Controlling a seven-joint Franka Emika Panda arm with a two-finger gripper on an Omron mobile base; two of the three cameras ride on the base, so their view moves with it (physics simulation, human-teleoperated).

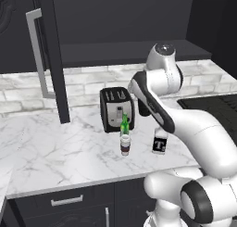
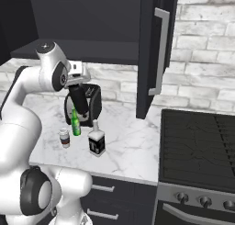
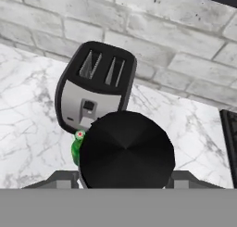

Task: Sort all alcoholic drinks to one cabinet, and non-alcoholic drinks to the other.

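Leftmost over the white marble worktop (image 1: 55, 147) hangs an open near-black wall cabinet door (image 1: 52, 59); next stands a black-and-silver toaster (image 1: 116, 109); before it a slim green glass beer bottle (image 1: 124, 125) and a small white paper coffee cup (image 1: 125, 144); then a squat pale bottle with a black label (image 1: 159, 141). The claw (image 3: 122, 182) grips the plain black cylindrical flask (image 3: 126, 149) in front of the toaster, long axis along the claw; cabinets lie higher. Fingertips are hidden behind the flask; cabinet interiors are too dark to read.
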